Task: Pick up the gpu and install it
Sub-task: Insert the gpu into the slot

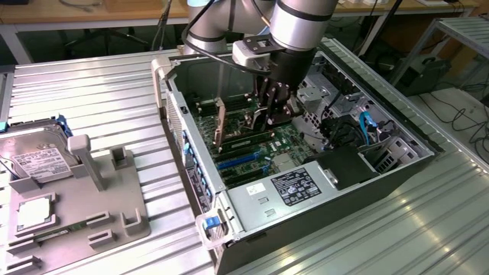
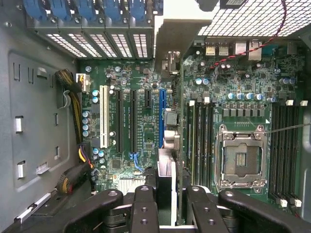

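The arm reaches down into the open computer case [image 1: 397,154], which lies on its side on the desk [image 1: 91,97]. The hand [image 1: 273,114] is low inside the case, just above the green board [image 1: 260,149]. The hand is partly closed, and its black fingers [image 2: 143,208] pinch the gpu [image 2: 167,97] from both sides. The gpu stands on its thin edge, so in the wrist view it looks like a narrow strip running away from the fingers. Its silver bracket end is up by the back wall of the case, next to the blue clips [image 2: 87,9]. The gpu sits right beside the long blue slot [image 2: 161,116], between that slot and the black memory slots [image 2: 199,141]. I cannot tell if it is pushed into a slot.

Near the desk's edge at the exterior view's left sits a gray holder [image 1: 91,200]. A silver hard drive [image 1: 34,157] leans in it.
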